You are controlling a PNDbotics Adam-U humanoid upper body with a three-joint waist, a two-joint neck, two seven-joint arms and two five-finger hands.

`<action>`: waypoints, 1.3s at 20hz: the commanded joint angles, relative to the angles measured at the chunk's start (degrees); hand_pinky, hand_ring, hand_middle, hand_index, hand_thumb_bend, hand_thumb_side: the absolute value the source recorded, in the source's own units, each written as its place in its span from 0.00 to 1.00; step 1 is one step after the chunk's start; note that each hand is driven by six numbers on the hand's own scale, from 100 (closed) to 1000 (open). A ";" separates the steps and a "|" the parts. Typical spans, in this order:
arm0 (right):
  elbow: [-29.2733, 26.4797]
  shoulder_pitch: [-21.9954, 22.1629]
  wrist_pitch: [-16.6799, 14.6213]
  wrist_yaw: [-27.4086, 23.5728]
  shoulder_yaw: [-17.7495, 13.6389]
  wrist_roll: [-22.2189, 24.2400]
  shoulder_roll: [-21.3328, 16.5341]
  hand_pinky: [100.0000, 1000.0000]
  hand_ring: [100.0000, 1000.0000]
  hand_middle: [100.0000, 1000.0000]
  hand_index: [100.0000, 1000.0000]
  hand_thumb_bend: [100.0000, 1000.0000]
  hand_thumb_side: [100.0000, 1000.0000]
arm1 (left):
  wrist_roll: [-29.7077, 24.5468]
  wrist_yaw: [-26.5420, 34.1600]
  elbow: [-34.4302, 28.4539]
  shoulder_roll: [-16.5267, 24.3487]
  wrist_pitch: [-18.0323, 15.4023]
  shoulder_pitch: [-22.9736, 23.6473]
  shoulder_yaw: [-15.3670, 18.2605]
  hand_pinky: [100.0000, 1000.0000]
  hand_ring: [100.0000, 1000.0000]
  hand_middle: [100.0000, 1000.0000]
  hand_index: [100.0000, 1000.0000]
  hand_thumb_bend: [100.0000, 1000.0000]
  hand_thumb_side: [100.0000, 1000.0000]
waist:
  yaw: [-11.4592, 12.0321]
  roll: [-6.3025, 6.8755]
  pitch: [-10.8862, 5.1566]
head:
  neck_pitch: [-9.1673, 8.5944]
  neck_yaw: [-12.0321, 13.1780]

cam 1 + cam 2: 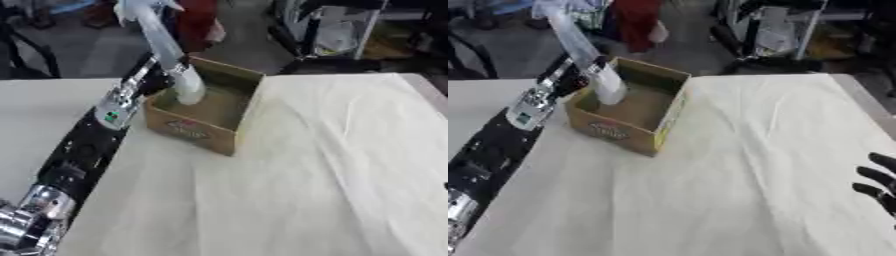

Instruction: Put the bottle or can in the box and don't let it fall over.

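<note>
The left robot hand (157, 75) grips a clear bottle (166, 47) at the box's (206, 117) left wall, its base low inside the box, tilted. Released leaning, it could topple. The right robot hand (878, 192) rests open, well apart from the box.

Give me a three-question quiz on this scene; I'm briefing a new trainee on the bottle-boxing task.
1. True or false: the bottle stands upright inside the box.
2. Which hand is at the bottle? A) left hand B) right hand
3. Fill in: the box sits on a table covered with a pale ____.

Key:
1. False; it leans, its lower end inside the box.
2. A; the right hand shows idle at the right edge of the right eye view.
3. Cloth.
</note>
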 commanded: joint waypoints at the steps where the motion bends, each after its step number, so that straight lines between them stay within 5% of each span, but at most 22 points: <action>1: -0.69 -0.33 -0.17 0.14 -0.05 0.03 -0.79 0.75 0.83 0.85 0.81 0.00 0.51 | 0.44 -3.39 -1.33 2.13 0.35 -1.30 -0.22 0.57 1.00 0.71 0.81 0.00 0.41 | 0.00 0.02 -0.93 | -0.88 -0.15; 2: -0.69 -0.33 -0.17 0.14 -0.07 0.00 -0.79 0.75 0.83 0.85 0.81 0.00 0.51 | 0.44 -4.51 -1.31 2.08 0.51 -1.29 -0.15 0.59 1.00 0.72 0.82 0.00 0.47 | 0.01 0.01 -0.93 | -0.90 -0.16; 3: -0.69 -0.33 -0.18 0.14 -0.08 -0.02 -0.79 0.75 0.83 0.85 0.81 0.00 0.51 | 0.42 -5.63 -1.31 2.00 0.57 -1.30 -0.09 0.66 1.00 0.79 0.88 0.00 0.69 | 0.03 0.00 -0.93 | -0.92 -0.17; 4: -0.69 -0.32 -0.18 0.14 -0.08 -0.03 -0.79 0.75 0.83 0.85 0.81 0.00 0.51 | 0.39 -6.67 -1.37 1.94 0.46 -1.30 -0.05 0.69 1.00 0.81 0.90 0.00 0.80 | 0.04 -0.01 -0.93 | -0.94 -0.16; 5: -0.68 -0.32 -0.19 0.14 -0.07 -0.02 -0.79 0.75 0.83 0.85 0.81 0.00 0.51 | 0.23 -7.63 -1.42 1.86 0.20 -1.29 -0.05 0.76 1.00 0.87 0.96 0.09 1.00 | 0.05 -0.02 -0.94 | -0.96 -0.16; 9: -0.65 -0.28 -0.23 0.17 -0.08 -0.01 -0.78 0.75 0.83 0.85 0.81 0.00 0.50 | 1.39 -9.66 -1.31 1.30 -0.94 -1.31 1.07 0.80 1.00 0.97 1.00 0.35 1.00 | 0.14 -0.10 -0.94 | -1.06 -0.22; 12: -0.61 -0.25 -0.27 0.20 -0.07 0.01 -0.78 0.75 0.83 0.85 0.81 0.00 0.50 | 2.07 -9.00 -0.98 1.17 -0.77 -1.38 1.14 0.81 1.00 1.00 1.00 0.42 1.00 | 0.17 -0.14 -0.95 | -1.06 -0.15; 26: -0.64 -0.24 -0.26 0.10 -0.05 -0.10 -0.76 0.75 0.83 0.85 0.81 0.00 0.50 | 0.27 -7.67 -0.78 1.20 0.21 -1.34 0.78 0.80 1.00 1.00 1.00 0.34 1.00 | 0.08 -0.18 -1.05 | -1.08 -0.11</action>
